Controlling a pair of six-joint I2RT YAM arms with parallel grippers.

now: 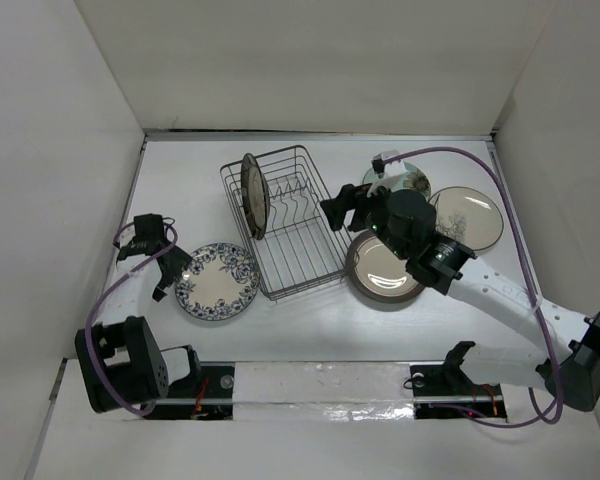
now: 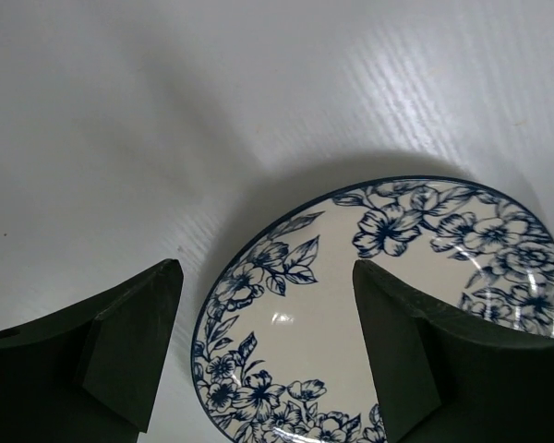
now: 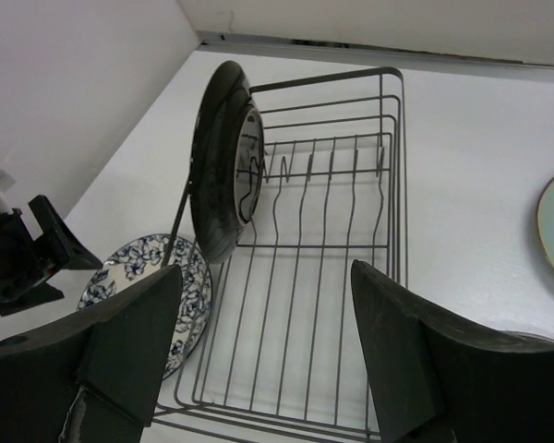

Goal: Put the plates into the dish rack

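**Loading plates: one racked, four on the table, with slip and snag risks**

- State: the dark brown speckled plate (image 1: pixel 253 195) is stood on edge at the left end of the dish rack (image 1: pixel 298 262). Four plates lie flat on the table (image 1: pixel 180 180): the blue-and-white floral plate (image 1: pixel 218 282) left of the rack, and the brown-rimmed cream plate (image 1: pixel 383 268), pale teal plate (image 1: pixel 417 183) and cream branch-motif plate (image 1: pixel 467 217) to its right.
- Left gripper (image 1: pixel 167 274): jaws apart, nothing held, set low at the floral plate's left rim.
- Right gripper (image 1: pixel 338 213): jaws apart, nothing held, positioned at the rack's right side.
- Risk 1: the floral plate is likely to be pushed rather than pinched. The rim is thin, the plate lies flat, and the tabletop looks slick.
- Risk 2: a glazed rim can be lost from the pads during tilting, so a drop or chip is possible.
- Risk 3: the racked plate can be knocked, or the tines (image 3: pixel 305 171) snagged, if the rack is approached low.
- Risk 4: an arm clash is possible if the rack is approached from both sides.
- Surface: white, smooth and faintly glossy.
- Room: the table is enclosed by plain white walls (image 1: pixel 310 60) on three sides.
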